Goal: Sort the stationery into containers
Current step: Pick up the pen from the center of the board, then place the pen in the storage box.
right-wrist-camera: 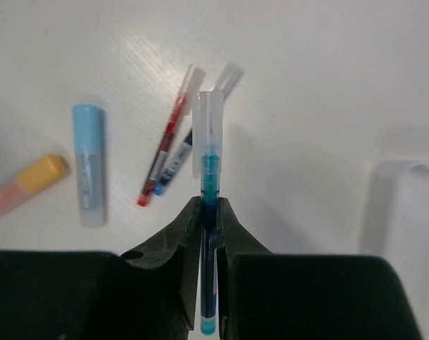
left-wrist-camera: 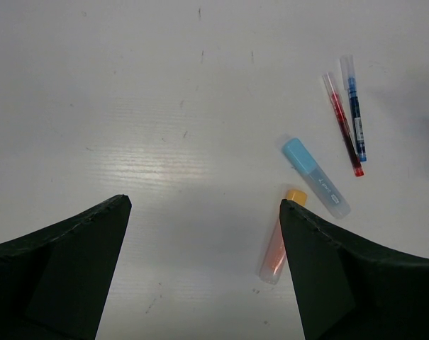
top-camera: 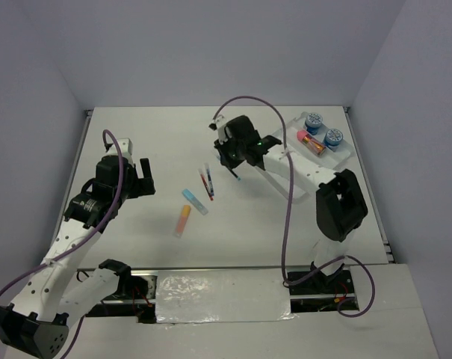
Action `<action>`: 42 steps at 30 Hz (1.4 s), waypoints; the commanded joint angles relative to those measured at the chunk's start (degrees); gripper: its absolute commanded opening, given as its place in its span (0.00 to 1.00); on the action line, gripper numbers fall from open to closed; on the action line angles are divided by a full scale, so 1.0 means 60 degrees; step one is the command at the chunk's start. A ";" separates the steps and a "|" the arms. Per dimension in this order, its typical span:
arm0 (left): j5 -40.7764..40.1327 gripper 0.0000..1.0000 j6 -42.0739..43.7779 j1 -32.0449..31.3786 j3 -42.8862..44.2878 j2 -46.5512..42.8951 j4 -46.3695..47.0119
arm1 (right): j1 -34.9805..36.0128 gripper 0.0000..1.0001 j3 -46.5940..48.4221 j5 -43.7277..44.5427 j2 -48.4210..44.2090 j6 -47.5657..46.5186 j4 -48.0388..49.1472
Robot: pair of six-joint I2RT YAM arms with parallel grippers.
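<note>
My right tool (right-wrist-camera: 209,212) is pinched shut on a thin clear pen with teal ink (right-wrist-camera: 208,163). It holds the pen near the middle, so I think it will not tip. In the top view the pen hangs over the white desk (top-camera: 136,134) near the middle of the frame. It is not yet at the white plastic tray with long slots (top-camera: 344,155) in the upper right. Two blue round jars (top-camera: 313,121) and a pink-orange tube (top-camera: 309,140) lie in that tray, so I think the pen goes there too.

My left tool (left-wrist-camera: 203,202) is wide open and holds nothing. It hangs near the light-blue short bar (left-wrist-camera: 315,177) and the orange short bar (left-wrist-camera: 276,244). A thin red pen (left-wrist-camera: 342,124) and a thin blue pen (left-wrist-camera: 354,106) lie side by side at the upper right of that view.
</note>
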 commanded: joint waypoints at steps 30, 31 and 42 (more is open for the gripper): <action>-0.0174 0.99 -0.0044 -0.0269 -0.0080 0.0107 0.0249 | -0.5020 0.54 0.1216 0.2091 0.1014 -0.3393 -0.1526; -0.0203 0.99 -0.0044 -0.0255 -0.0080 0.0093 0.0235 | -0.5005 0.54 0.1303 0.1829 0.0882 -0.3173 -0.1642; -0.0951 0.99 -0.0234 -0.0079 -0.0036 0.0078 0.0088 | -0.0481 0.63 0.0964 0.2339 -0.0295 0.2993 -0.0015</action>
